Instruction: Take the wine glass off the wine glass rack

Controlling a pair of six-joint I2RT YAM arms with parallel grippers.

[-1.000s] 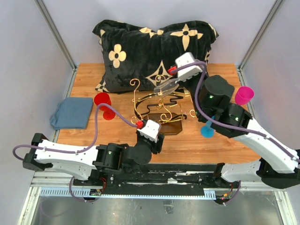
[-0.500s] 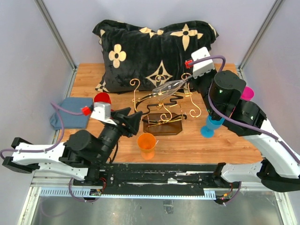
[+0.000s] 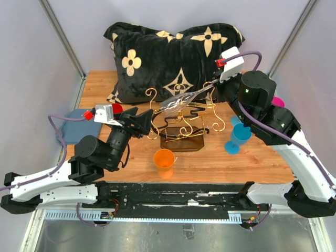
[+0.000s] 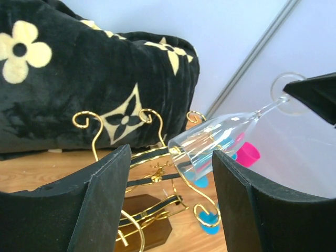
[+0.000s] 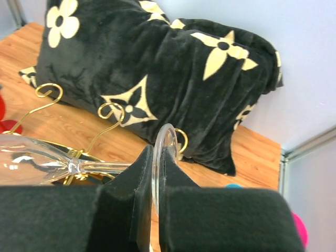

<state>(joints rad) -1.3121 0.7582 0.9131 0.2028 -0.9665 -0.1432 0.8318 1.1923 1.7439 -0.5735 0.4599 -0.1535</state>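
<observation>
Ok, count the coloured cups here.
5: orange cup front centre; two blue cups right of rack; pink cup far right and red cup left, both partly hidden. More may hide.

A clear, long-stemmed wine glass (image 3: pixel 178 101) is shown at the centre of the top view. It is tipped almost flat, with the bowl at lower left and the round foot at upper right. The foot is pinched edgewise in the right gripper (image 5: pixel 156 170). Just beneath it, an ornate gold wire wine glass rack (image 3: pixel 184 126) with black curved rails is set upright on a dark brown base.
</observation>
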